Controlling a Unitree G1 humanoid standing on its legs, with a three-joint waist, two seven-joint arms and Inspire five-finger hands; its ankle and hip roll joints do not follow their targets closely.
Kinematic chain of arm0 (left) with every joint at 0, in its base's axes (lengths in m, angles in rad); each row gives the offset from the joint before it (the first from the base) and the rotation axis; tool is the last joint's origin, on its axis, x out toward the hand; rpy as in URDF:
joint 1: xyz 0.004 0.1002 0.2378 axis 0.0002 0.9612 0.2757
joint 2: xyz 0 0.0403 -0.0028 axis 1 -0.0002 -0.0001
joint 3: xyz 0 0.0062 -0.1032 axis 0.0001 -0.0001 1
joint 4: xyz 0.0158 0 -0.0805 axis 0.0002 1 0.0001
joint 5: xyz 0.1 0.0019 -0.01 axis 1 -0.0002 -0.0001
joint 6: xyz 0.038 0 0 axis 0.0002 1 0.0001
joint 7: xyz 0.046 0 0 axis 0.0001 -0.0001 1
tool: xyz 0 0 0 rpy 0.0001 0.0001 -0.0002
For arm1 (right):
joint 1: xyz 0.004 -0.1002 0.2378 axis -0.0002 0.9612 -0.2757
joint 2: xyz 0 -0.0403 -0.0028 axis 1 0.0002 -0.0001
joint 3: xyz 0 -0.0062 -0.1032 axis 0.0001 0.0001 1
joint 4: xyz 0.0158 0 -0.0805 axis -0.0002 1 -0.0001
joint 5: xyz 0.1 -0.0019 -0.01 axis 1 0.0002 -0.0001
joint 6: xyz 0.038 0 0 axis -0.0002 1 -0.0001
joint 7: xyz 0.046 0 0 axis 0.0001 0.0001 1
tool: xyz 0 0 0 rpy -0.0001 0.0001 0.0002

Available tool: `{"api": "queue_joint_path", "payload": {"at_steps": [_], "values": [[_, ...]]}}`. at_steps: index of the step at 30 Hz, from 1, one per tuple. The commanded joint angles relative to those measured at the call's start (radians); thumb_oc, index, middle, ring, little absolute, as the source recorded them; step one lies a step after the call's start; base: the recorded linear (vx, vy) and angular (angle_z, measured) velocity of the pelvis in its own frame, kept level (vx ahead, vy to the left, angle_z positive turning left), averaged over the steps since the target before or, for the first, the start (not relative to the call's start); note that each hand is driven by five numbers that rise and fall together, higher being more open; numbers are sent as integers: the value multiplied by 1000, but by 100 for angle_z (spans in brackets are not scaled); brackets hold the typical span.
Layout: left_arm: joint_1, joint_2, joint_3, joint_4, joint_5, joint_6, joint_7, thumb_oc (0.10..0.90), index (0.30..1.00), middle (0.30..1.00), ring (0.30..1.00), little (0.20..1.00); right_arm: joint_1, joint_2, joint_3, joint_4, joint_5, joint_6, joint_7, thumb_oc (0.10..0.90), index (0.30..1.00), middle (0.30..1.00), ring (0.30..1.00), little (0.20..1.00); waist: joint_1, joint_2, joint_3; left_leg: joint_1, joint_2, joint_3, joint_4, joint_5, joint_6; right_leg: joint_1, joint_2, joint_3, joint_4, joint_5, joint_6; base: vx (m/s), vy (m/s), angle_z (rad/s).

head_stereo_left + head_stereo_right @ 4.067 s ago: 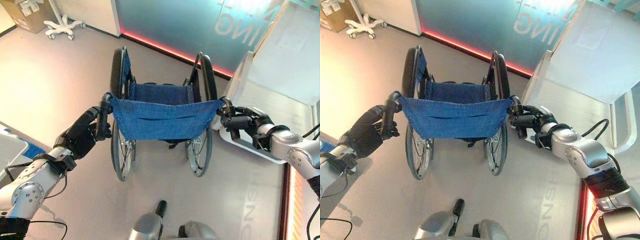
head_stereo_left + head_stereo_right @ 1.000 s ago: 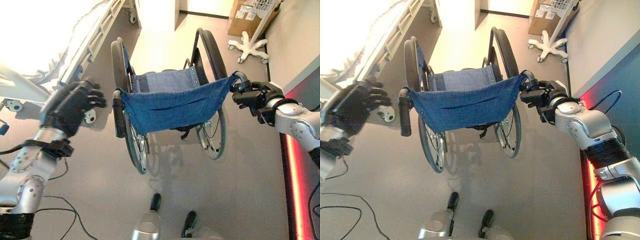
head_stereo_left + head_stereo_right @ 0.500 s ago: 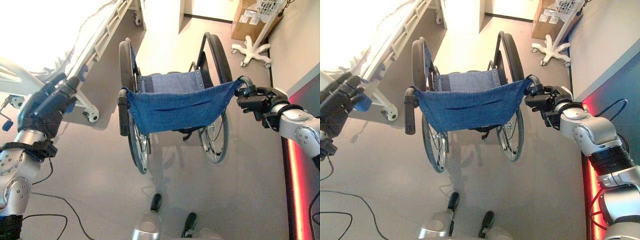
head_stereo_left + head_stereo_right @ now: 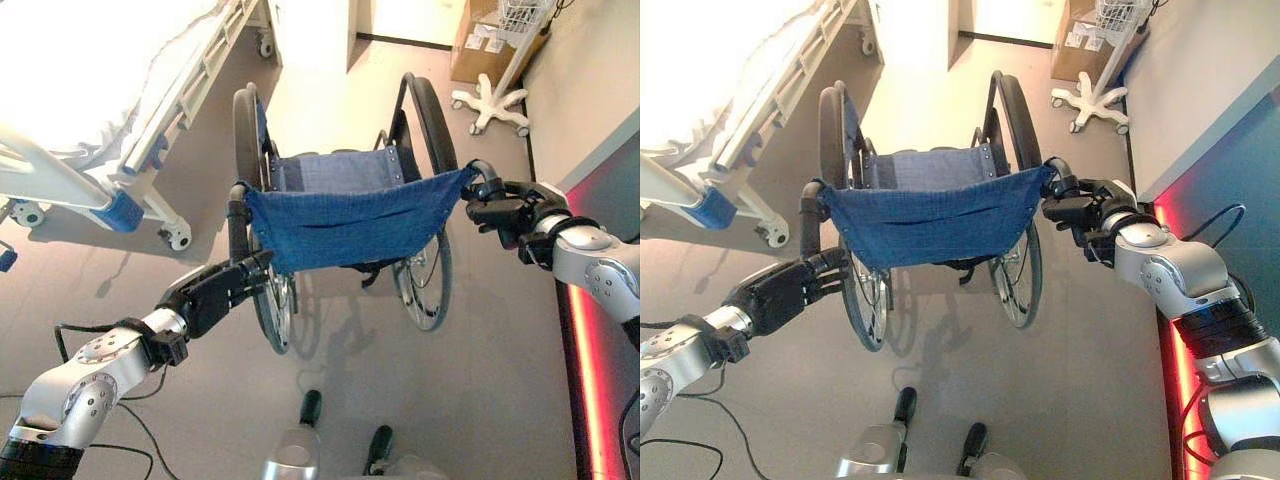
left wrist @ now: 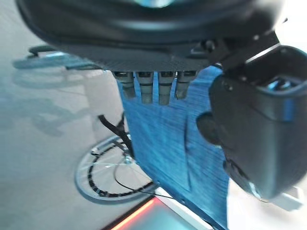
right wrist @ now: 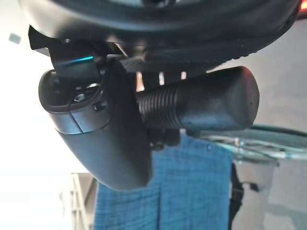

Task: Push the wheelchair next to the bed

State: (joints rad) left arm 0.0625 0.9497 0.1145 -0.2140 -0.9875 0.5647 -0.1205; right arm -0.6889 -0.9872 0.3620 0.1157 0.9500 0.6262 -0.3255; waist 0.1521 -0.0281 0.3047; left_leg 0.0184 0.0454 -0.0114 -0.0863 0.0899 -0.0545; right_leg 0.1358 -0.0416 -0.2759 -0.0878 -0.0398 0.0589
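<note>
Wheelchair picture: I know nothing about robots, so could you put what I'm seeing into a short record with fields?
wheelchair: blue cloth back, on the floor in front of the robot
bed: to the wheelchair's left, with a gap of floor between them
right hand: fingers curled round the right handle
left hand: fingers straight, reaching to the lower end of the left handle, not round it
beyond the wheelchair: box, white wheeled stand
</note>
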Motion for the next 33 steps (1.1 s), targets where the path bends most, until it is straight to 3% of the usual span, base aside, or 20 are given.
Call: {"api": "queue_joint_path", "payload": {"at_steps": [1,9,15,22,25,26,28,33], "values": [[-69,92,-8,9,-98,-69,17,800,900,900,900,900,-135,-44,56,-102,35,-172,51,400,300,300,300,300,3,-16,-163,80,-12,74,42,-83,5,-39,-81,8,1,116,91,11,-1,-4],[-219,60,-66,45,-179,-163,134,800,900,900,900,900,-112,-21,49,-107,18,-175,62,400,300,300,300,300,-20,-22,-163,89,-13,83,35,-86,7,-38,-76,21,1,111,88,3,-2,-2],[-271,37,-49,118,-169,-226,134,800,900,900,900,900,-112,4,46,-97,-4,-169,67,400,300,300,300,300,-30,-27,-161,90,-13,90,35,-88,9,-39,-71,32,1,107,81,0,0,0],[-288,-15,-94,88,-310,-189,71,800,900,900,900,900,-118,-2,39,-116,13,-153,65,400,300,300,300,300,-40,-31,-161,87,-15,96,38,-91,12,-42,-68,45,1,107,80,0,0,0],[-292,-32,-116,41,-333,-245,70,800,900,900,900,900,-108,-8,37,-132,21,-148,68,400,300,300,300,300,-45,-33,-162,89,-17,100,39,-94,14,-41,-68,50,1,106,80,0,0,0],[-299,-38,-119,27,-338,-268,81,718,778,778,778,778,-103,-5,38,-137,20,-148,66,400,300,300,300,300,-46,-34,-163,90,-17,102,40,-95,14,-41,-68,52,1,106,80,0,0,0],[-316,-48,-117,4,-351,-317,95,400,300,300,300,300,-86,3,32,-142,13,-152,68,400,300,300,300,300,-48,-36,-164,93,-17,103,40,-97,14,-39,-69,54,1,105,79,32,4,-1],[-346,-56,-93,1,-340,-347,119,400,300,300,300,300,-65,24,16,-158,6,-137,59,400,300,300,300,300,-49,-42,-167,101,-18,105,35,-99,14,-33,-67,58,1,101,78,33,-15,0]]}}
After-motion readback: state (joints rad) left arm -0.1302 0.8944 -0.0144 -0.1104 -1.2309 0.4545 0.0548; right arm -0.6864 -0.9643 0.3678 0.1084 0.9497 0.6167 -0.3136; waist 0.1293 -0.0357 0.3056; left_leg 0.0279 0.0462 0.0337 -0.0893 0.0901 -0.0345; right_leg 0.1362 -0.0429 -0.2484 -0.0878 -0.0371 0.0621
